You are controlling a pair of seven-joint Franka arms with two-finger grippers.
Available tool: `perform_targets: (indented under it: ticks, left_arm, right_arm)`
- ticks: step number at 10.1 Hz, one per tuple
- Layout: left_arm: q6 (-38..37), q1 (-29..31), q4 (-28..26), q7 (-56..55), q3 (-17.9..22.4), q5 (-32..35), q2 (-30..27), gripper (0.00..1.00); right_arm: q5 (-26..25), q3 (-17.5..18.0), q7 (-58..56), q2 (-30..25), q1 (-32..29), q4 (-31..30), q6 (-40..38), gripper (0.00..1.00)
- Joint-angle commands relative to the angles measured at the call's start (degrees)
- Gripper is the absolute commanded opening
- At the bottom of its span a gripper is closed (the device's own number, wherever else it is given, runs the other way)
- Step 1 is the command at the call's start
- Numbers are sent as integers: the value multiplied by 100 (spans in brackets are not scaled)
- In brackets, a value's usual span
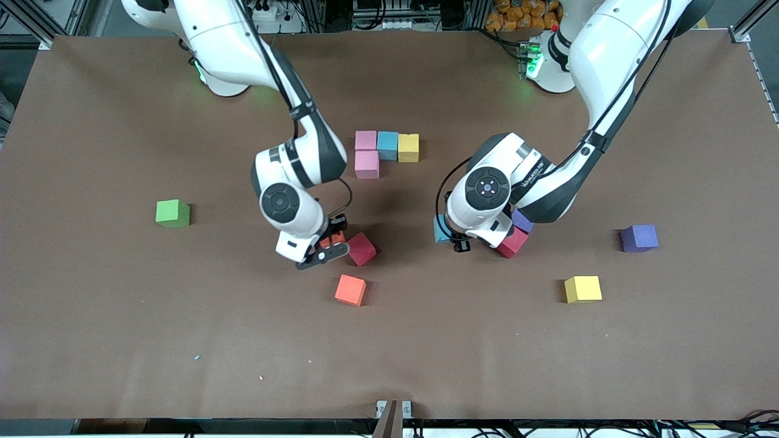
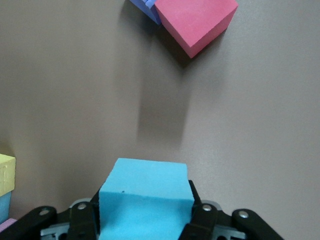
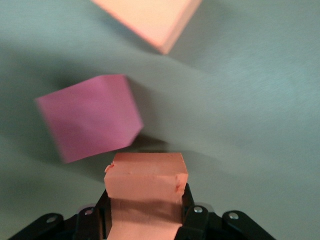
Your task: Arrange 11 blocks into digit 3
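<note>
Front view: crimson block (image 1: 361, 248) beside right gripper (image 1: 329, 246)

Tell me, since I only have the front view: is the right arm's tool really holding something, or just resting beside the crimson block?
Observer: Holding. The right wrist view shows the right tool shut on an orange block, pinched from both sides.
Operator: And the left arm?
Observer: In the left wrist view, the left tool is shut on a light blue block.
Operator: What is the arm hiding?
Observer: A crimson block with a purple block beside it.
</note>
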Motion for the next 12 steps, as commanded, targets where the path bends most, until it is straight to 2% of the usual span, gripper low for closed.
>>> perform_targets:
  ticks: [1, 4, 6, 7, 9, 12]
  left_arm:
    - [191, 73, -103, 181, -59, -67, -131, 24]
    - [517, 91, -173, 305, -59, -93, -149, 24]
    - [718, 135, -409, 349, -59, -102, -166, 24]
    - [963, 292, -637, 358, -146, -93, -227, 24]
    - [1220, 547, -929, 358, -366, -58, -298, 24]
    - [1352, 548, -1026, 367, -376, -49, -280, 24]
  right_arm:
    - [66, 12, 846, -215, 461, -108, -172, 0]
    - [66, 12, 1070, -285, 831, -221, -182, 0]
    - [49, -23, 1193, -302, 1069, -414, -120, 0]
    - [49, -32, 1254, -398, 1122, -616, 37, 0]
    - [31, -32, 1535, -653, 1446, -1361, 966, 0]
    - [5, -49, 1562, -742, 1474, -1470, 1014, 0]
